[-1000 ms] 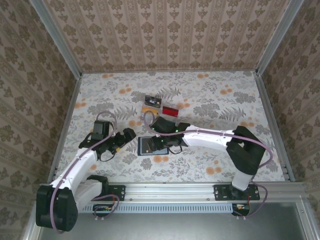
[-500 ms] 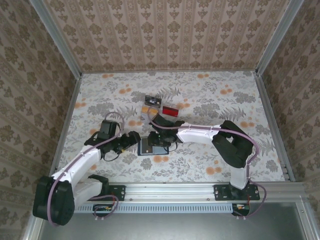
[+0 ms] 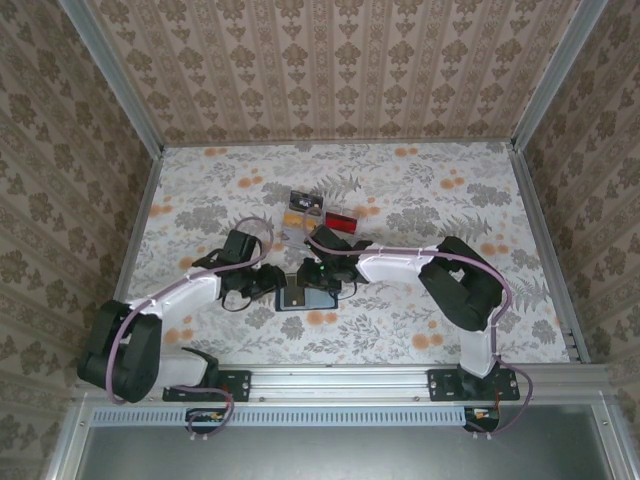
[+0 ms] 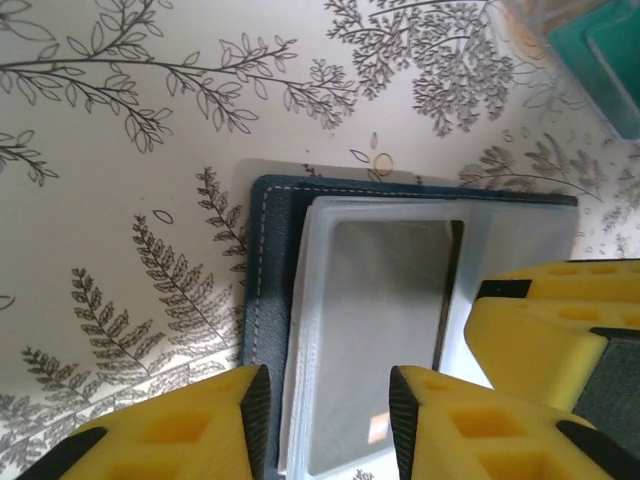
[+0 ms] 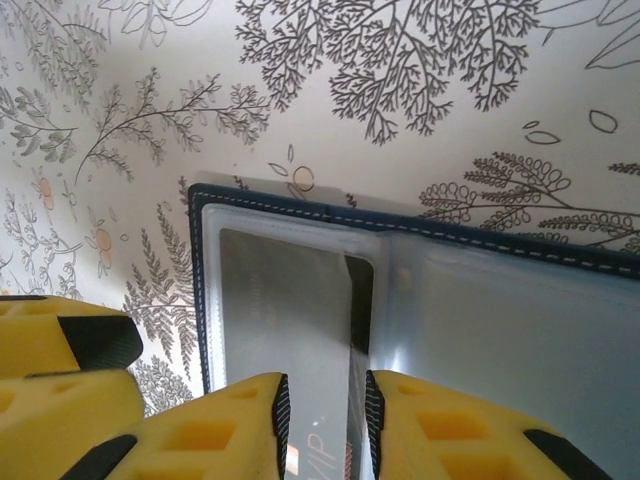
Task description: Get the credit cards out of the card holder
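The navy card holder lies open and flat on the floral table. Its stitched edge frames a clear pocket with a silvery credit card inside. My left gripper is open, its yellow fingers straddling the holder's left end from above. My right gripper stands just over the same silver card, which is marked VIP. Its jaws are narrowly apart, one finger over the card and the other over the pocket divider. From above, the left gripper and right gripper meet over the holder.
Loose cards lie behind the holder: a black one, a red one and a pale one. The right gripper's yellow finger crowds the left wrist view. Patterned walls and metal rails bound the table.
My left arm has swung right until its gripper reached the holder's left end. The right gripper has moved lower over the holder. The holder has stayed put.
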Robot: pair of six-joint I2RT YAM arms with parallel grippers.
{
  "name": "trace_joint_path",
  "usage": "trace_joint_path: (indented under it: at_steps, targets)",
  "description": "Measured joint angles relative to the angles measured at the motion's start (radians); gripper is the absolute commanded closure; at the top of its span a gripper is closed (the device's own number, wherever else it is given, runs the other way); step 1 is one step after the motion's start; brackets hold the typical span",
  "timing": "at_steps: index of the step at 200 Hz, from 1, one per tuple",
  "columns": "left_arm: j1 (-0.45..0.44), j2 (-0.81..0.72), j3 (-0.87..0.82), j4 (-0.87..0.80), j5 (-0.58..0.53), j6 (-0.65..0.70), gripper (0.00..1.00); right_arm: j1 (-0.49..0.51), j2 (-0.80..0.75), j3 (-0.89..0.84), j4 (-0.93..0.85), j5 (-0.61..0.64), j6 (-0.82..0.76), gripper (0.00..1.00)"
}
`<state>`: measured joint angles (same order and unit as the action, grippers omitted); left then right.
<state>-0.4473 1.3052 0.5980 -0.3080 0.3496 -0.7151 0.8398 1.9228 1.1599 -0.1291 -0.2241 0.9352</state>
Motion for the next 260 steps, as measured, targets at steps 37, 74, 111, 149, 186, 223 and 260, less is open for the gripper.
trace_joint_path:
  at_steps: [37,74,111,149,186,223,260]
  targets:
    - [0.0,0.039,0.0,0.014,-0.003,0.002,0.77,-0.005,0.01,-0.01,0.008,-0.013,0.008,0.75]
    - [0.0,0.044,0.018,0.021,-0.003,0.002,0.83,-0.009,0.01,-0.017,0.026,-0.02,0.01,0.79]
    - [-0.024,0.056,0.031,0.035,-0.002,0.002,0.85,-0.011,0.01,-0.025,0.03,-0.021,0.011,0.8]
    - [-0.032,0.097,0.031,0.039,0.002,0.002,0.86,-0.011,0.01,-0.039,0.051,-0.024,0.011,0.81]
    - [-0.04,0.1,0.031,0.038,-0.006,0.002,0.86,-0.011,0.01,-0.053,0.081,-0.029,0.01,0.81]
    - [-0.043,0.104,0.031,0.027,-0.016,0.003,0.86,-0.012,0.01,-0.062,0.104,-0.039,0.008,0.85]
    - [-0.043,0.114,0.031,0.021,-0.026,0.005,0.86,-0.013,0.01,-0.069,0.116,-0.044,0.008,0.86]
